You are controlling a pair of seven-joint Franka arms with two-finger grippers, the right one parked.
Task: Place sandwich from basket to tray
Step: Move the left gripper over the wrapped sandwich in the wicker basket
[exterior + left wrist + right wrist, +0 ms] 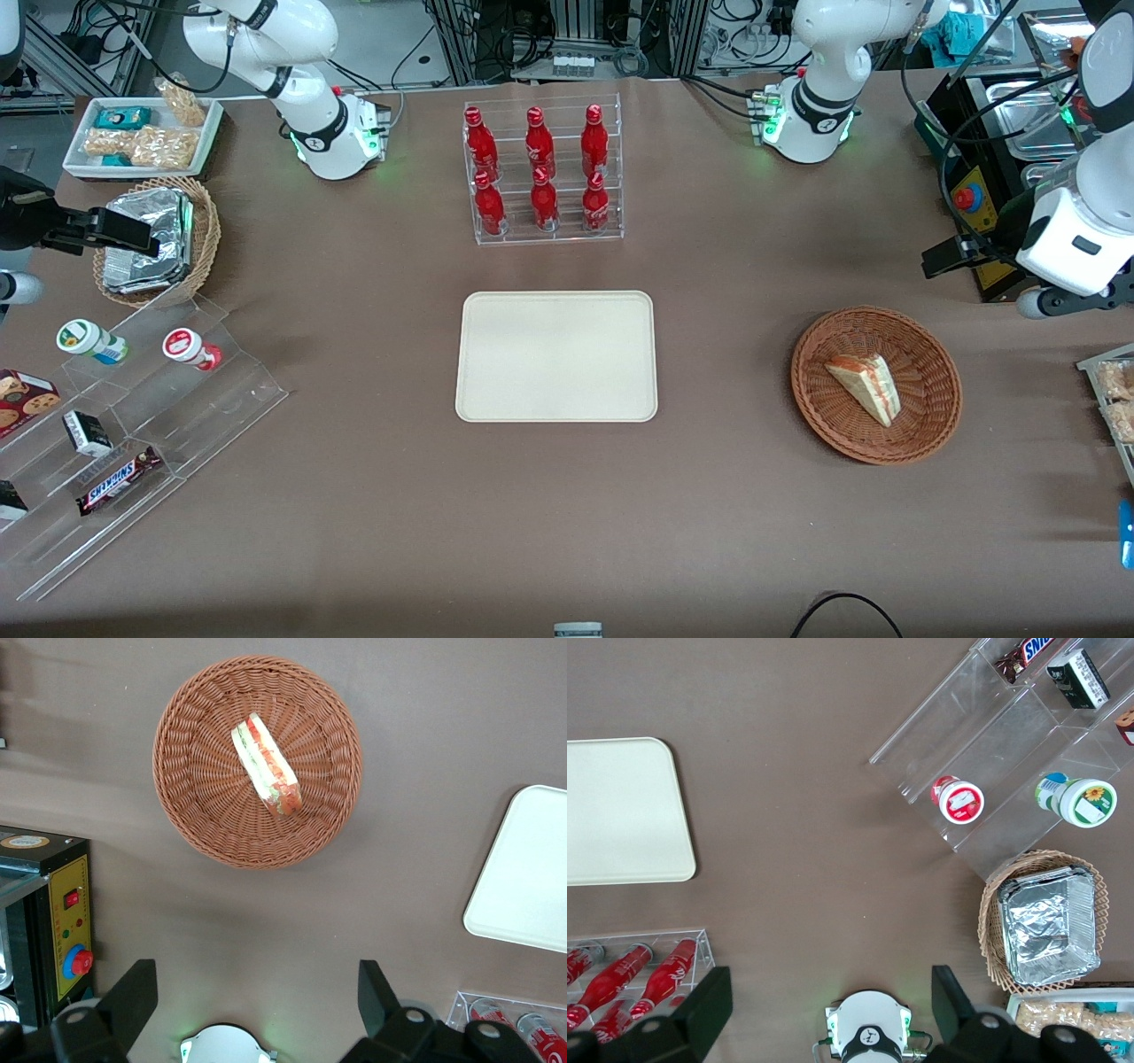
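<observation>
Nearest, the sandwich [866, 386] lies flat in the basket [926, 434]; the tray [556, 356] waits bare. Gripper [257, 997] hangs high above the surface, fingers [133, 992] apart, ready to descend.

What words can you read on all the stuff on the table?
"SNICKERS": on the chocolate bar on the clear stepped shelf.
Red bottles in the clear rack: white script, too blurred to read.
Two round tubs, the cookie box and the small dark carton: print too small.
The sandwich, basket and tray carry no text.
The gripper hangs open above the table, near the basket.
</observation>
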